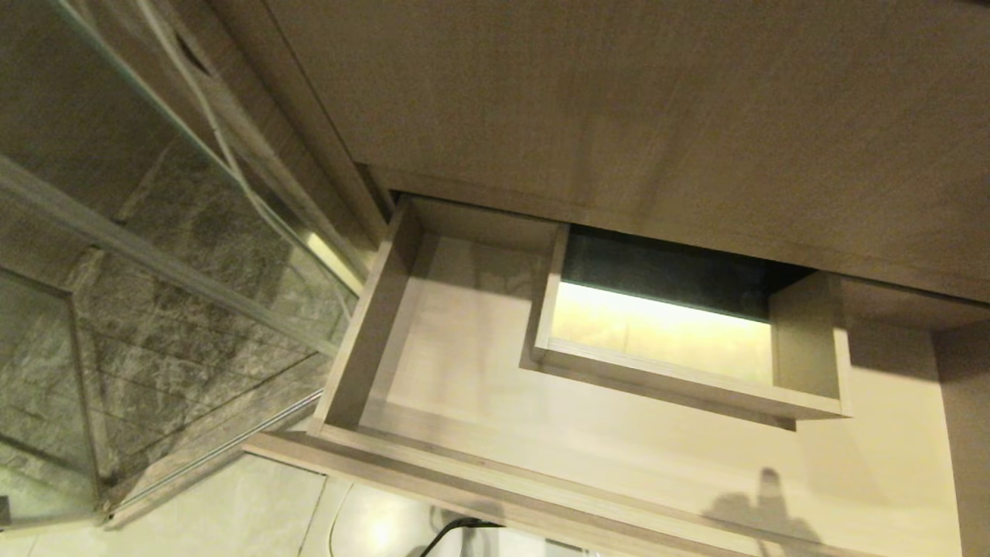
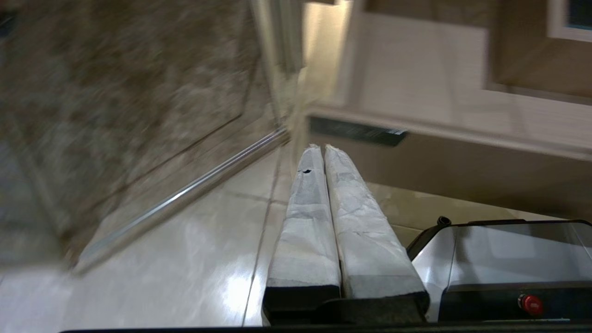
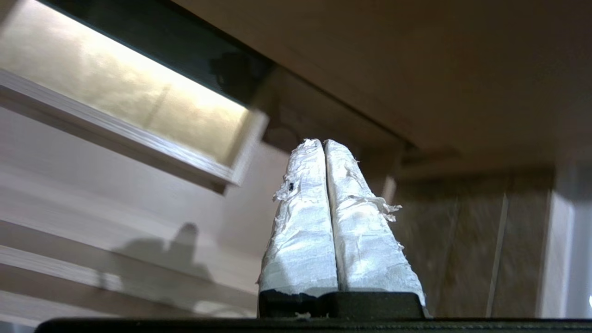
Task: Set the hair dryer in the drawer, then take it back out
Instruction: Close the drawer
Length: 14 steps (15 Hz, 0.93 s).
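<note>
Standing pulled open, drawer (image 1: pixel 433 325); no writing seen; left gripper (image 2: pixel 322 147) and right gripper (image 3: pixel 322 141) pressed closed, nothing held

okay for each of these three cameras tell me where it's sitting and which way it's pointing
Head view: on the robot's head, looking down into the open drawer with its boxed cut-out; no arm shows.
Left wrist view: behind the left gripper, shut, facing floor tiles, the drawer front and the robot's base.
Right wrist view: behind the right gripper, shut, facing the drawer interior.
Shared: head and right wrist views both show the cut-out and a gripper shadow.
</note>
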Tool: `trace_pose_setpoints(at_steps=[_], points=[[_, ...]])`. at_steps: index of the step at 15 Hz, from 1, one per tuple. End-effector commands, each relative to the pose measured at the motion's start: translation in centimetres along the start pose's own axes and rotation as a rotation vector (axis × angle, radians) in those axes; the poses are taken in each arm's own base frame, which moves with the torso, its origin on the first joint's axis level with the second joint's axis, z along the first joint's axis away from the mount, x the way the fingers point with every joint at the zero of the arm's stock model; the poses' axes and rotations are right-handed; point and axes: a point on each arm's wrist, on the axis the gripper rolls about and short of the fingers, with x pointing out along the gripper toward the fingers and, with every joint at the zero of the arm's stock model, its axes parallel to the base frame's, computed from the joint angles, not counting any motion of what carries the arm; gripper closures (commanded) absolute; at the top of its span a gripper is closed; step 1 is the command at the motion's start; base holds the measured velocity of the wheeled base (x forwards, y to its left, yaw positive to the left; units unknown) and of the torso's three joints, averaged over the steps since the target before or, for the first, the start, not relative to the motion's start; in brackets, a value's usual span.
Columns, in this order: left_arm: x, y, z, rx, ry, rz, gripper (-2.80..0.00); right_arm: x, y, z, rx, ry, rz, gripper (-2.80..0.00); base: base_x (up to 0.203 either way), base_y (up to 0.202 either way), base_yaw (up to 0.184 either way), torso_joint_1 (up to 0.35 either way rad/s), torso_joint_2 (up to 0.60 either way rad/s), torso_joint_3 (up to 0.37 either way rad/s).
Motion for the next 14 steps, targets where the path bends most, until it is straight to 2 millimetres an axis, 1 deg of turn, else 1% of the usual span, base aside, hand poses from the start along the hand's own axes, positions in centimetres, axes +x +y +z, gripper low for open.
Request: trace_pose_setpoints(at_steps=[1, 4, 6, 8, 10, 14], points=[[0.01, 0.00, -0.04, 0.000, 0.001, 0.000, 0.00, -0.05, 0.08, -0.20, -0.006, 0.011, 0.002, 0.00, 0.000, 0.011, -0.173, 0.007, 0.00, 0.002], [0.01, 0.00, -0.04, 0.000, 0.001, 0.000, 0.00, -0.12, 0.14, -0.39, -0.008, 0.014, 0.000, 0.00, -0.001, 0.007, -0.170, 0.001, 0.00, 0.003], [0.01, 0.00, -0.04, 0.000, 0.001, 0.000, 0.00, -0.12, 0.16, -0.44, -0.009, 0.017, -0.001, 0.00, 0.000, 0.004, -0.098, -0.002, 0.00, 0.009], [0.01, 0.00, -0.04, 0.000, 0.001, 0.000, 0.00, -0.08, 0.32, -0.80, -0.016, 0.046, -0.005, 0.00, 0.000, 0.000, 0.000, -0.026, 0.07, 0.033], [0.01, 0.00, -0.04, 0.000, 0.001, 0.000, 0.00, -0.03, 0.39, -1.08, -0.018, 0.068, -0.032, 0.00, 0.000, 0.000, 0.000, -0.189, 0.24, 0.076], [0.01, 0.00, -0.04, 0.000, 0.001, 0.000, 0.00, -0.03, 0.39, -1.08, -0.018, 0.068, -0.032, 0.00, 0.000, 0.000, 0.000, -0.170, 0.33, 0.201]])
